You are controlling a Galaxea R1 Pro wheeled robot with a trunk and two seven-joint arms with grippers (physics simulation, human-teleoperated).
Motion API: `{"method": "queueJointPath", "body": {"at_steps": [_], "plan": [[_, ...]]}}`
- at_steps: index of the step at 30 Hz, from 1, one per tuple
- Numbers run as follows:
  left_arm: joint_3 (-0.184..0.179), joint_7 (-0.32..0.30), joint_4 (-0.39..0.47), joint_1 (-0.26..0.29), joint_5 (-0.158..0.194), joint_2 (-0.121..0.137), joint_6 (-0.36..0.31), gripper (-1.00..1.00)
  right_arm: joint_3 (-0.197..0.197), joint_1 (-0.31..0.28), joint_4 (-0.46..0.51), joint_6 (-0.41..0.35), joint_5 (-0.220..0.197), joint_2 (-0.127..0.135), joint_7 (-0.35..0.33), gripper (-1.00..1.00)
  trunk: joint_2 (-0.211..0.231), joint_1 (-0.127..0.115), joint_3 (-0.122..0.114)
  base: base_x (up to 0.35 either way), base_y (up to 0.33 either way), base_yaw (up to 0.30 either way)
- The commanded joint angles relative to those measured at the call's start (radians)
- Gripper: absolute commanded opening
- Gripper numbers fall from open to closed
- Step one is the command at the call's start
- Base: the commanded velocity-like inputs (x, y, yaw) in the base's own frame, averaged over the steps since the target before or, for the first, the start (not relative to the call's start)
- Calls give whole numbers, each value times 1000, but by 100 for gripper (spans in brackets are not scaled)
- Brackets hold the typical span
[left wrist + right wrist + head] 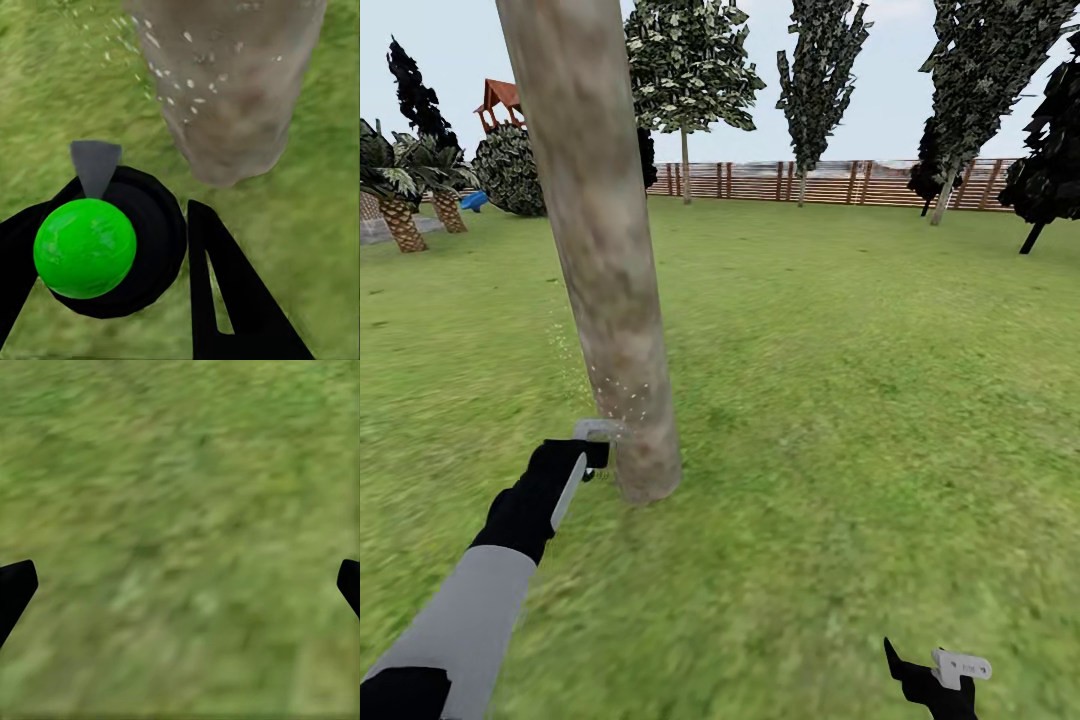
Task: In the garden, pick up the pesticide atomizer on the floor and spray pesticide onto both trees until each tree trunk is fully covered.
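So the left gripper (588, 458) sits low, right beside the base of the tree trunk (600, 250), which makes sense since the nozzle has to point at the bark. Pale specks of spray dot the trunk's lower part. Its fingers are clamped around the pesticide atomizer (94, 236), grey trigger head aimed at the trunk. The right gripper (930, 672) hangs spread wide over the grass lawn (860, 400), holding nothing, probably just parked out of the way.

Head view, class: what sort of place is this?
Most likely a fenced garden: a green lawn, a brown slatted wooden fence along the back, and trees, one thick mottled tree trunk close by.
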State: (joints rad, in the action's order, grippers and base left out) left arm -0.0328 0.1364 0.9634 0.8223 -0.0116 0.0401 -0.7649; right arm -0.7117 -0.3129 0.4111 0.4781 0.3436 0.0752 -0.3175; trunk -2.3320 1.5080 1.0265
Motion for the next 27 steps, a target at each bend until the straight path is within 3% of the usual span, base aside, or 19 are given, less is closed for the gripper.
{"method": "queueJointPath", "body": {"at_steps": [1, 2, 3, 6, 7, 9, 12, 15, 16, 17, 18, 21, 22, 27], "plan": [[0, -1, 0, 0, 12, 17, 0, -100, 0, 0, 0, 0, 0, 0, 0, 100, 0, 0, 0, 0, 0, 0], [2, -1, 1, 0, 15, 47, -1, -100, 0, 0, 0, -1, 0, 0, 0, 100, 0, 0, 0, 0, 0, 0], [2, -1, 2, 0, 17, 57, -6, -100, 0, 0, 0, -1, 0, 0, 0, 100, 0, 0, 0, 0, 0, 0], [-2, -1, 33, -2, 19, 50, -36, -100, 0, 0, 0, -1, 0, 0, 0, 100, 0, 0, 0, 0, 0, 0], [-7, -1, 91, -2, 18, 17, -98, -100, 0, 0, 0, -1, 0, 0, 0, 100, 0, 0, 0, 0, 0, 0], [-15, 1, 140, -1, 12, -34, -133, -100, 0, 0, 0, 0, 0, 0, 0, 100, 0, 0, 0, -153, 0, 0], [-55, 5, 172, 0, 5, -58, -144, -100, 0, 0, 0, -1, 0, 0, 0, 100, 0, 0, 0, -117, 0, 0], [-58, 6, 176, 0, 2, -43, -154, -100, 0, 0, 0, -1, 0, 0, 0, 100, 0, 0, 0, -11, 0, 0], [-55, 6, 176, 1, 1, -11, -156, -100, 0, 0, 0, -1, 0, 0, 0, 100, 0, 0, 0, -2, 0, 0], [-33, 5, 176, 1, 7, 38, -162, -100, 0, 0, 0, -1, 0, 0, 0, 100, 0, 0, 0, 0, 0, 0], [-15, 3, 176, 3, 11, 59, -166, -100, 0, 0, 0, -1, 0, 0, 0, 100, 0, 0, 0, 0, 0, 0], [7, 0, 180, 11, 17, 66, -173, -100, 0, 0, 0, 0, 0, 0, 0, 100, 0, 0, 0, 0, 0, 0], [7, 0, 195, 13, 18, 48, -178, -100, 0, 0, 0, -1, 0, 0, 0, 100, 0, 0, 0, 0, 0, 0], [5, 4, 220, 76, 9, -96, -234, -100, 0, 0, 0, -1, 0, 0, 0, 100, 0, 0, 0, 0, 0, 0]]}}
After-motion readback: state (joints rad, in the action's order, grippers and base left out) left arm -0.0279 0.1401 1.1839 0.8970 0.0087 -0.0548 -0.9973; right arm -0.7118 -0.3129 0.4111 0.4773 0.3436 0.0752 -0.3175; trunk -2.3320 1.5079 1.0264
